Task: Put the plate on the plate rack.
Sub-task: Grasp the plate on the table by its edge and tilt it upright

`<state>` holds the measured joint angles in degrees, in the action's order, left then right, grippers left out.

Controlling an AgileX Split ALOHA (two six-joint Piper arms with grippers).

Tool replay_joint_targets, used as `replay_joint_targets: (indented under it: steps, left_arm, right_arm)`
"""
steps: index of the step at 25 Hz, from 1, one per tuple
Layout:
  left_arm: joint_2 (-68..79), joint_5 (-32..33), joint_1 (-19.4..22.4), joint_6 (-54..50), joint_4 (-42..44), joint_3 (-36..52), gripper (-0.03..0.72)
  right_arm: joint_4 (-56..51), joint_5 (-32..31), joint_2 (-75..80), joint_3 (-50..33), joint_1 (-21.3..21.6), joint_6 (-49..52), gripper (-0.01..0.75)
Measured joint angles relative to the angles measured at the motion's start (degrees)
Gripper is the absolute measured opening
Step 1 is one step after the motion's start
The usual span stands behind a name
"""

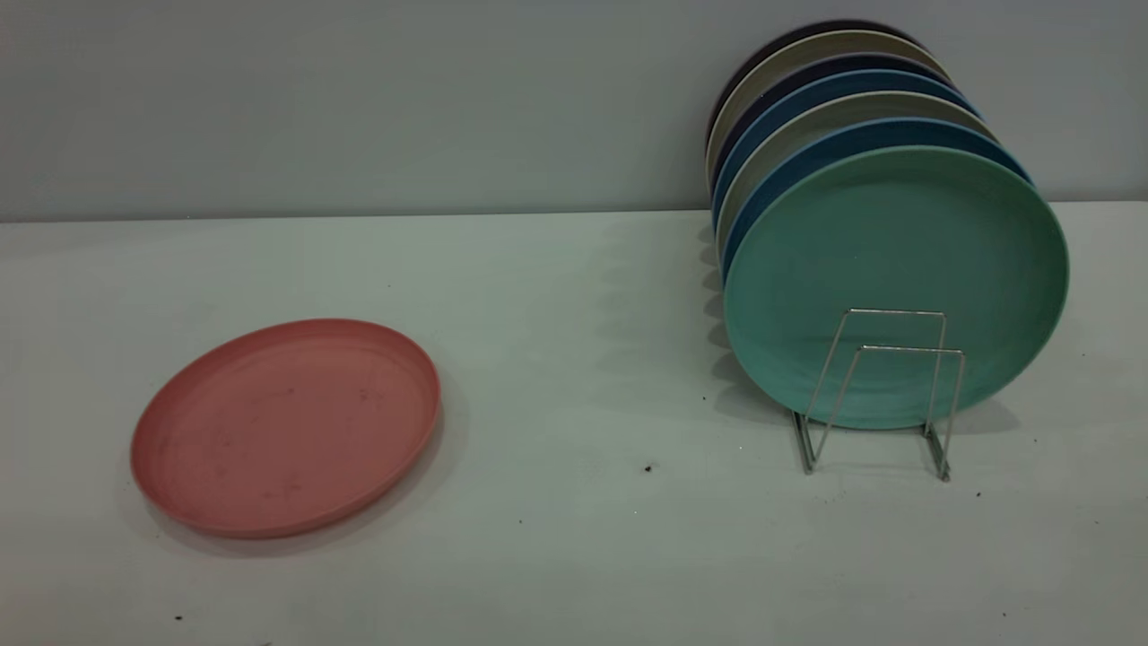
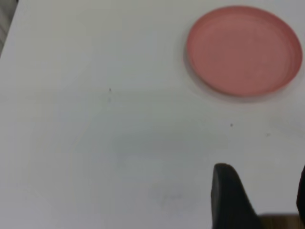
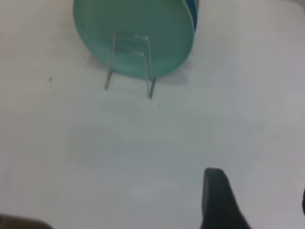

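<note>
The salmon-pink plate (image 1: 287,426) lies flat on the white table at the left; it also shows in the left wrist view (image 2: 244,50). The silver wire plate rack (image 1: 897,312) stands at the right with its two front loops empty; it also shows in the right wrist view (image 3: 107,76). My left gripper (image 2: 264,193) is open and empty, above bare table some way from the pink plate. My right gripper (image 3: 259,198) is open and empty, above bare table some way from the rack. Neither gripper shows in the exterior view.
A teal-green plate (image 1: 897,242) stands upright in the rack just behind the empty loops, also in the right wrist view (image 3: 138,19). Several blue, grey and dark plates (image 1: 834,99) stand behind it. A grey wall runs along the table's back edge.
</note>
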<state>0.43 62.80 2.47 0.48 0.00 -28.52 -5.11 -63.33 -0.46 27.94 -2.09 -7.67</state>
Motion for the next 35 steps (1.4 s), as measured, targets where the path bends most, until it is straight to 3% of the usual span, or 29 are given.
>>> replay_joint_targets:
  steps: [7, 16, 27, 31, 35]
  left_arm:
    - [19.7, -11.7, 0.0, 0.0, 0.0, -0.4, 0.420]
    - [52.9, -23.5, 0.0, 1.2, -1.6, -7.3, 0.443]
    - [85.3, -31.6, 0.3, 12.2, -14.8, -19.9, 0.444]
    - [92.3, -33.7, 4.2, 17.3, -20.0, -20.4, 0.444]
    - [98.1, -35.0, 10.5, 29.5, -32.1, -20.5, 0.445]
  right_arm:
    - [-6.6, 12.5, 13.9, 0.5, 0.0, -1.9, 0.429]
    - [-24.0, 28.9, 42.5, 1.2, 0.0, -21.8, 0.429]
    - [-47.6, 33.6, 72.0, 10.2, 0.0, -47.0, 0.429]
    - [-52.8, 34.2, 78.4, 10.9, 0.0, -52.7, 0.429]
    - [-56.9, 34.5, 82.1, 11.1, 0.0, -57.3, 0.429]
